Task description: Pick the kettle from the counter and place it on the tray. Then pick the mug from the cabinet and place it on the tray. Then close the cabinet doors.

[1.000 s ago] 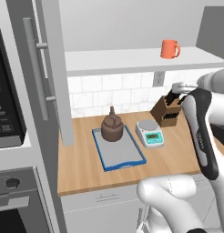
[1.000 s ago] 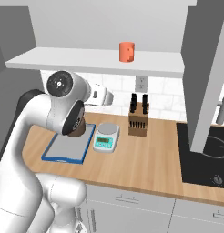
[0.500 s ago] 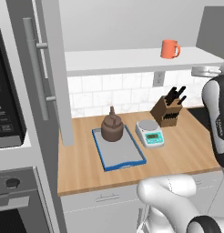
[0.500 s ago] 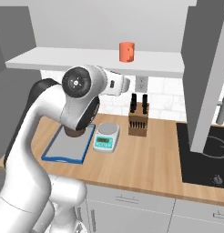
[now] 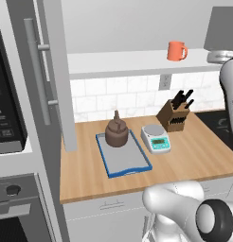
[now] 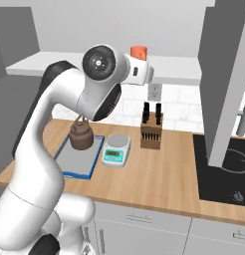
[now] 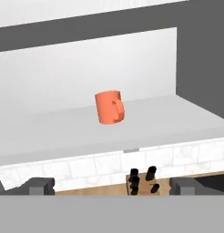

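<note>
Kettle [image 5: 116,133]: stood on tray [image 5: 130,164], surface; first step judged done. Mug [image 7: 109,107]: on cabinet shelf [image 7: 177,118], untouched. Gripper [image 7: 111,185]: spread, empty, facing the mug, well apart. Cabinet doors [image 5: 52,75]: open; closing remained.

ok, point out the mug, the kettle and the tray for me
mug [image 7: 108,107], hand view, on the orange body beside the loop handle.
kettle [image 5: 117,134], left base view, on the round brown belly.
tray [image 5: 130,169], left base view, on the blue front rim.
</note>
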Tool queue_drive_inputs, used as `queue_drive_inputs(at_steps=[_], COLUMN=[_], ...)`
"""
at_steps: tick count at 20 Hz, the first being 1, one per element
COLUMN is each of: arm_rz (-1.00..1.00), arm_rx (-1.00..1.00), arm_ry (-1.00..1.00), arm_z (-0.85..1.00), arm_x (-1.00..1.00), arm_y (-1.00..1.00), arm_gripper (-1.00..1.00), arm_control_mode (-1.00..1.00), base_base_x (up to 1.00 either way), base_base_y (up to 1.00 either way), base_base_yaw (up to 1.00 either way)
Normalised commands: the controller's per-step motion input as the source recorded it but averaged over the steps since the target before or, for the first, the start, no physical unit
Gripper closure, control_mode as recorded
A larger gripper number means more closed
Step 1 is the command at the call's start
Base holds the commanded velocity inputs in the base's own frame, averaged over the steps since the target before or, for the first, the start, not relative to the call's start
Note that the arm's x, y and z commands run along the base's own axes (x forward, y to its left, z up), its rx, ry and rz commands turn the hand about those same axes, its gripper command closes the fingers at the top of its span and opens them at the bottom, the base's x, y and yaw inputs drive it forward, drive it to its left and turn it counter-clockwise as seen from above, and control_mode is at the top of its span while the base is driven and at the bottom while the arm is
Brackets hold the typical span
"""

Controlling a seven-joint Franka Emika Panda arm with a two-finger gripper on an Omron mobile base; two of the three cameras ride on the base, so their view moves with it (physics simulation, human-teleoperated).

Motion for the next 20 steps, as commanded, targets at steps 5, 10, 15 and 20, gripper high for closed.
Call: queue_drive_inputs(at_steps=[5, 10, 15, 20], arm_rz=[0.00, 0.01, 0.00, 0.00], arm_rx=[0.00, 0.00, -0.02, -0.02], arm_ry=[0.00, 0.02, 0.07, 0.04], arm_z=[-0.03, -0.01, -0.04, -0.04], arm_x=[0.32, 0.37, 0.31, 0.29], arm_y=[0.01, 0.00, 0.00, 0.00], arm_gripper=[-1.00, -1.00, -1.00, -1.00], arm_control_mode=[-1.00, -1.00, -1.00, -1.00], base_base_x=[0.00, 0.00, 0.00, 0.00], base_base_y=[0.00, 0.00, 0.00, 0.00], base_base_yaw=[0.00, 0.00, 0.00, 0.00])
